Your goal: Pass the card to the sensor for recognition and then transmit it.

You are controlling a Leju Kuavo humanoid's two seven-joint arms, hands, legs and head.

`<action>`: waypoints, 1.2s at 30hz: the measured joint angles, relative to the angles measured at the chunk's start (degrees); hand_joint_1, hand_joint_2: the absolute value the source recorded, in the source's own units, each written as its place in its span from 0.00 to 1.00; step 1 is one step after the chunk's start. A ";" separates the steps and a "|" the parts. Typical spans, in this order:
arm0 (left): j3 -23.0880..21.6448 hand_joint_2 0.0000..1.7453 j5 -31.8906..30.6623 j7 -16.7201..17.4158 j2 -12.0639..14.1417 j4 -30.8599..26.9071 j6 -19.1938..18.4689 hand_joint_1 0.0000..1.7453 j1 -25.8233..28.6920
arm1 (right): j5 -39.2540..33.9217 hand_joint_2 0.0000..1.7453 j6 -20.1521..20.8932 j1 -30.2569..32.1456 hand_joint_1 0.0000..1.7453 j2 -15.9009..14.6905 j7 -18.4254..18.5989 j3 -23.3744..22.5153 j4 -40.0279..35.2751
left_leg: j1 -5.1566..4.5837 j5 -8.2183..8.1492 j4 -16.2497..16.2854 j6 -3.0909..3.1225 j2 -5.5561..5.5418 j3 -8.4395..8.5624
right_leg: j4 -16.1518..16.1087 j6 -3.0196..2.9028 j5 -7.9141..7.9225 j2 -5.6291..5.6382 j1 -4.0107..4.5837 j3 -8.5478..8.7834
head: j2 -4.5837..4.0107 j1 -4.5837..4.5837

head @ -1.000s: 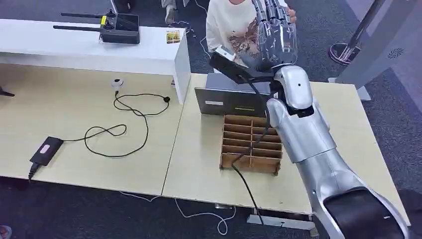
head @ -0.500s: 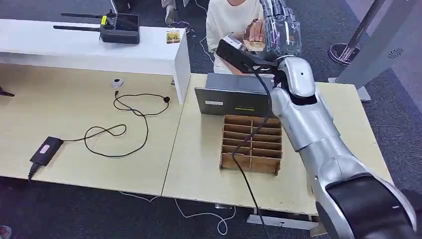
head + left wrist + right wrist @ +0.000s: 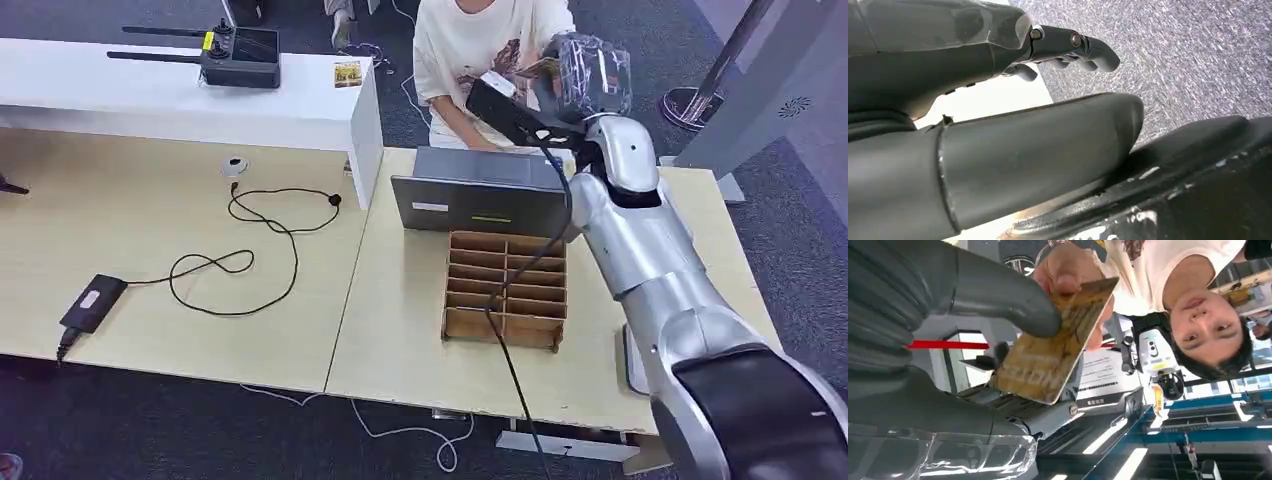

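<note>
Two pale wood tables (image 3: 200, 300) stand edge to edge on a dark grey carpet (image 3: 650, 60), with a white shelf (image 3: 180, 100) along the far side at 11 o'clock from the middle of the head view. On the shelf sits a black device with two antennas (image 3: 225, 55). On the left table lie a black cable (image 3: 250, 255) and a black adapter (image 3: 92, 302) at 9 o'clock. On the right table an open grey laptop stands at the far edge, and a brown divided tray (image 3: 505, 290) lies just on the near side of it, its compartments showing nothing inside.

My right arm (image 3: 650, 270) rises from 5 o'clock across the right table, and my right hand (image 3: 585, 75) is raised past the grey laptop, at 1 o'clock in the head view. It pinches the card (image 3: 1055, 347) between thumb and fingers; the card is gold-brown with pale lettering, tilted, held in the air. A person in a white shirt (image 3: 480, 50) sits beyond the table, and the person's hand (image 3: 1068, 270) grips the card's far end, so both hands touch it together.

My left hand (image 3: 1068, 47) hangs over the carpet, fingers loosely curved and apart, holding nothing.
</note>
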 joint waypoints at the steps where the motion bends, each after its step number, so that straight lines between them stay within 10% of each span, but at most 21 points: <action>1: 0.00 0.00 -0.11 -0.02 0.00 0.00 -0.02 0.00 0.01 | -0.02 1.00 -0.13 0.00 1.00 -0.18 -0.20 -0.11 0.02 | 0.00 0.00 0.00 0.00 0.00 0.00 | 0.00 0.00 0.00 0.00 0.00 0.00 | 0.00 0.02; 15: 0.00 0.00 -0.15 -0.42 0.00 0.00 0.15 0.00 0.06 | -1.07 1.00 -2.51 0.79 1.00 -1.60 -2.45 -0.90 0.28 | 0.00 0.00 0.00 0.00 0.00 0.00 | -0.01 0.00 0.00 0.00 0.00 0.00 | -0.02 0.02; 23: 0.02 0.00 0.31 -0.52 -0.09 0.00 1.18 0.00 0.15 | -11.83 1.00 -5.77 3.63 1.00 -1.77 -12.99 -5.36 -2.36 | 0.00 -0.01 0.00 0.00 0.00 0.00 | -0.01 0.00 -0.01 0.00 0.00 -0.01 | 0.00 0.02; 29: 0.13 0.00 0.57 0.17 -0.09 0.00 1.33 0.00 0.08 | -22.28 1.00 -3.65 7.02 1.00 -3.23 -19.12 -10.31 -7.18 | 0.00 -0.02 0.00 0.02 0.01 0.01 | -0.03 0.01 -0.01 0.02 0.00 -0.01 | -0.02 0.00; 36: 0.68 0.00 0.85 1.05 -0.31 0.00 2.01 0.00 -0.15 | -43.85 1.00 9.71 15.90 1.00 -8.16 -22.95 -15.35 -19.20 | -0.01 -0.06 0.02 0.08 -0.12 0.00 | -0.07 0.02 -0.01 -0.13 -0.01 0.03 | 0.00 -0.02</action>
